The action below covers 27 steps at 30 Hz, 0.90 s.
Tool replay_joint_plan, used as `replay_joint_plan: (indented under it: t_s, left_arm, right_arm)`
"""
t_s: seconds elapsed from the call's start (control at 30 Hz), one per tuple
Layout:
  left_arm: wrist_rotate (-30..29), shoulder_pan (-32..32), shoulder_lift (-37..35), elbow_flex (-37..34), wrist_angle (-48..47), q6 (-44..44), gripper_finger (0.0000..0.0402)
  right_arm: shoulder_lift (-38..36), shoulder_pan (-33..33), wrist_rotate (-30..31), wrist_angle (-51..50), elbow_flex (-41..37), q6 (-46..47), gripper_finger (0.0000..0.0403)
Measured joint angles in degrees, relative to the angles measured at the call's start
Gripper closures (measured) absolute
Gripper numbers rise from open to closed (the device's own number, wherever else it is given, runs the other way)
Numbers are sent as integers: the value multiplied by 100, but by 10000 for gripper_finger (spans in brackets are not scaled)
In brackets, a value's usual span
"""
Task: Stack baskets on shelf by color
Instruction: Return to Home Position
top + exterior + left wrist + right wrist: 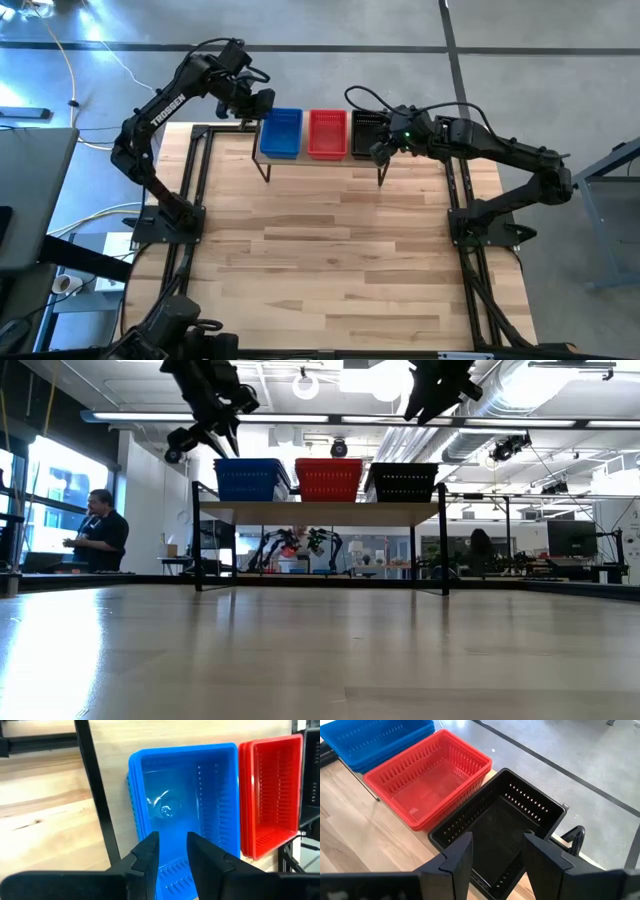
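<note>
Three basket stacks sit side by side on the shelf (pixel 320 513): blue (pixel 282 133), red (pixel 327 133) and black (pixel 362 133), each resting by its bottom on the plank. In the low view they are the blue (pixel 247 479), red (pixel 328 478) and black (pixel 404 481) stacks. My left gripper (pixel 255 105) hovers above the blue stack's (pixel 185 805) left end, open with a narrow gap (pixel 173 851). My right gripper (pixel 385 147) hangs over the black stack (pixel 500 830), open (pixel 497 851). Neither touches a basket.
The wooden tabletop (pixel 330 250) stretches from the shelf toward the near edge. Black frame rails run along the table's left (pixel 190 190) and right (pixel 462 200) sides. A person (pixel 98 532) stands in the room beyond the table.
</note>
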Motion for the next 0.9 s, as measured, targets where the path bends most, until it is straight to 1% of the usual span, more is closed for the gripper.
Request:
replay_joint_plan:
  t_s: [0.13,0.23,0.33,0.47,0.57,0.63,0.9]
  left_arm:
    - [-9,9,-147,0,41,124,311]
    - [-7,-7,-329,2,104,417,311]
    - [-108,-167,-524,2,169,799,311]
    - [-407,-567,-828,2,170,1277,311]
    - [-695,-951,-1094,-83,291,1391,312]
    - [-807,-1188,-1325,-265,480,1393,312]
    - [-893,-2107,-2370,-1168,1561,1223,312]
  right_arm:
    - [0,0,0,-5,0,-8,249]
    - [0,0,-1,-5,0,-10,249]
    - [0,0,-38,-5,0,20,249]
    - [0,33,-137,-44,0,294,249]
    - [0,124,-252,-83,0,465,249]
    - [0,223,-328,-77,0,499,249]
    - [0,664,-330,-38,0,750,249]
